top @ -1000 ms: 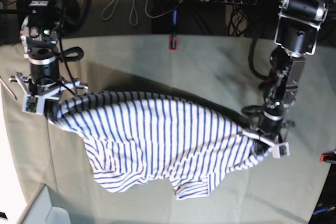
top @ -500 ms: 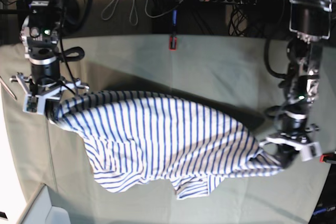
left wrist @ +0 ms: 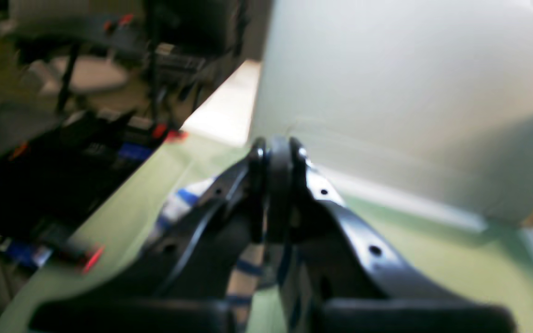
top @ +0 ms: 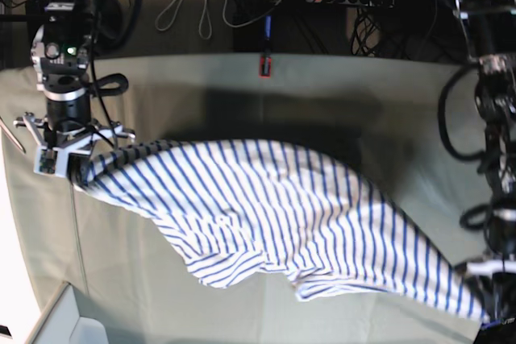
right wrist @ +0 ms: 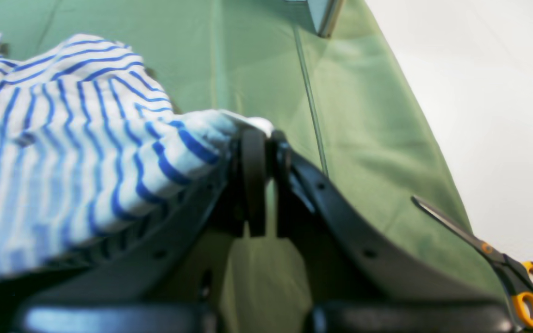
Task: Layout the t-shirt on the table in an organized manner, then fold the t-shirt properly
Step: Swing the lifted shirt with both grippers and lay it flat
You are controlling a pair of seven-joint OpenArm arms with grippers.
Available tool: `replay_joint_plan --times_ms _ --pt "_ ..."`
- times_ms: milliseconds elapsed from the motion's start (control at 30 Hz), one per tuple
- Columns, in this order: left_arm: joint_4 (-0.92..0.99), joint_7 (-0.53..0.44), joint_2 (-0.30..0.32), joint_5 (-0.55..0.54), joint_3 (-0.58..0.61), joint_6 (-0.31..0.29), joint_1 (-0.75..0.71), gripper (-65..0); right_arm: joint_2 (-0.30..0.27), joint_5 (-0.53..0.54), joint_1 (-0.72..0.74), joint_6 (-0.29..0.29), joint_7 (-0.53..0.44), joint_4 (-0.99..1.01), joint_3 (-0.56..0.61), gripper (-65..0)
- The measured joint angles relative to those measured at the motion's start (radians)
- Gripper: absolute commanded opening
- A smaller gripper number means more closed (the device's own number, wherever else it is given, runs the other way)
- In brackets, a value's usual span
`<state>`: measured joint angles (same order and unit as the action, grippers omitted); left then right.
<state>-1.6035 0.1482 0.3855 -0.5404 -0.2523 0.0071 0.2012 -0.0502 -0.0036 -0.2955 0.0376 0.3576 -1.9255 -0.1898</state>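
Cloth dominates the scene: one t-shirt (top: 282,215), soft white fabric with thin blue stripes, is stretched in a long sagging band across the table (top: 322,102), rumpled along its lower hem toward 6 o'clock. The table is a wide flat surface under pale grey-green cloth with faint creases. Two black, hard-jawed end effectors hold the shirt. The right end effector (right wrist: 262,138), at 9 o'clock in the base view, is pressed together on a bunched corner of the t-shirt. The left end effector (left wrist: 275,152), at 4 o'clock by the table's edge, is likewise pinched on striped fabric. One pair of orange-handled scissors (right wrist: 502,259) lies on the table.
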Motion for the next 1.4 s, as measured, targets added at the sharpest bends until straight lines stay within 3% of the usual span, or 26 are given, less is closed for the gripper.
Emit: replay_joint_plan --times_ms 267,400,633,767,967,1167,1400 --pt "0.073 -0.01 0.0 -0.001 0.229 0.013 0.232 -64.8 0.002 0.0 0.003 0.0 -0.002 0.0 -0.041 -65.0" --pt "0.215 -0.009 -0.077 0.0 0.327 -0.002 0.381 -64.8 0.004 0.0 0.004 0.0 -0.003 -0.001 -0.058 -65.0" --pt "0.515 -0.004 -0.224 0.003 0.344 0.01 0.604 -64.7 0.004 0.0 0.042 0.0 -0.002 -0.002 -0.13 -65.0" --pt "0.5 -0.002 -0.257 0.004 0.398 0.001 0.637 -64.7 0.006 0.002 0.045 0.0 -0.003 -0.005 -0.157 -65.0" --pt "0.26 -0.011 -0.234 0.001 0.396 0.011 0.572 -64.7 0.006 0.003 0.048 0.0 -0.002 -0.005 -0.164 -65.0" --pt "-0.001 0.002 -0.114 0.004 0.38 0.008 0.402 -64.7 0.001 0.003 0.072 0.0 0.001 -0.006 -0.167 -65.0" --pt "-0.291 -0.005 -0.026 -0.005 0.151 0.011 0.132 -64.7 -0.021 0.003 0.092 0.0 0.004 -0.008 -0.161 -65.0"
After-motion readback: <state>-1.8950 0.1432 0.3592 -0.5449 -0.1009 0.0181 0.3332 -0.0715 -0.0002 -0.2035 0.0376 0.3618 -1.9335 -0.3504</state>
